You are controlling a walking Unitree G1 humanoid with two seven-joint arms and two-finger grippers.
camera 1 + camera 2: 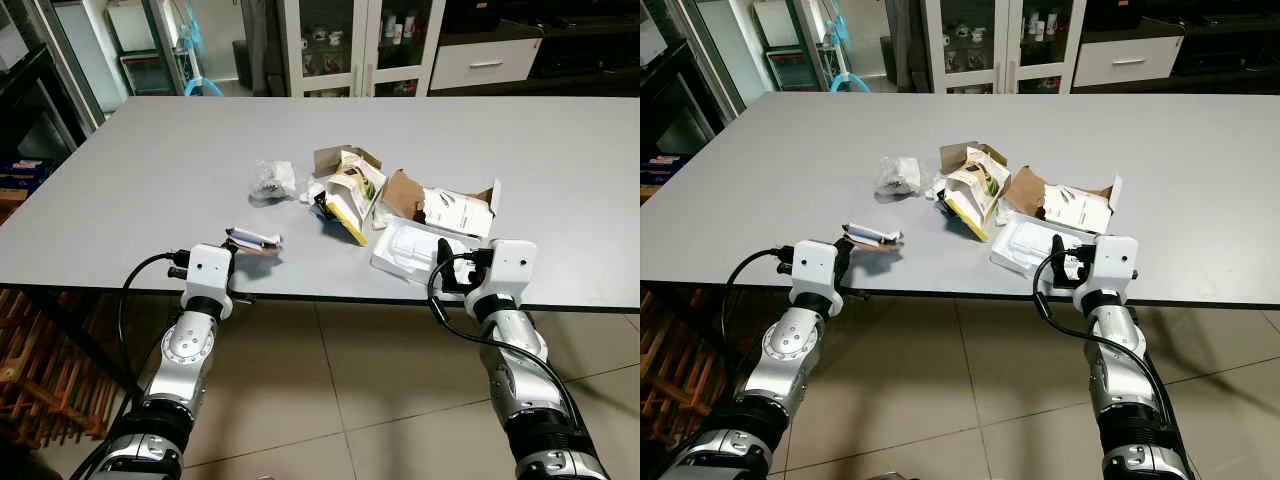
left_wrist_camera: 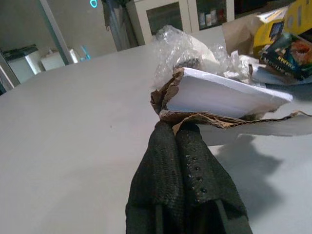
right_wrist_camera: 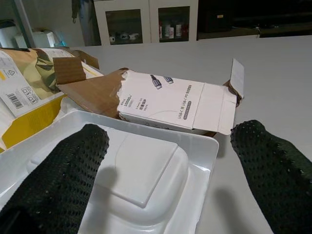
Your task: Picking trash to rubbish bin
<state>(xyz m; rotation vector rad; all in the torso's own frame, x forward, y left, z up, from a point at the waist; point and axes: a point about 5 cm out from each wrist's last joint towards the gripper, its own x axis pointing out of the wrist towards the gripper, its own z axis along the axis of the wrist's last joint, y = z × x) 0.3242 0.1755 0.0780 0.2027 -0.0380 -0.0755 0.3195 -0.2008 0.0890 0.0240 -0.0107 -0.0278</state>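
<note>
Across the grey table [image 1: 560, 170] lies a heap of opened packaging: a white plastic tray [image 3: 146, 185], a torn cardboard box [image 3: 170, 100], crumpled film [image 1: 272, 180]. The right gripper [image 3: 170, 161] straddles the tray's right edge, fingers wide, ready to grasp. The left gripper [image 2: 178, 134] pinches a cardboard scrap [image 2: 219, 97], lifting it clear for binning.

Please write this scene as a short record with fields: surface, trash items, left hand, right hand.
surface: grey table
trash items: plastic wrap, yellow pack, torn box, white tray, cardboard scrap
left hand: at the near table edge, shut on the cardboard scrap
right hand: at the near table edge, open, fingers on either side of the white tray's right edge, nothing gripped yet
</note>
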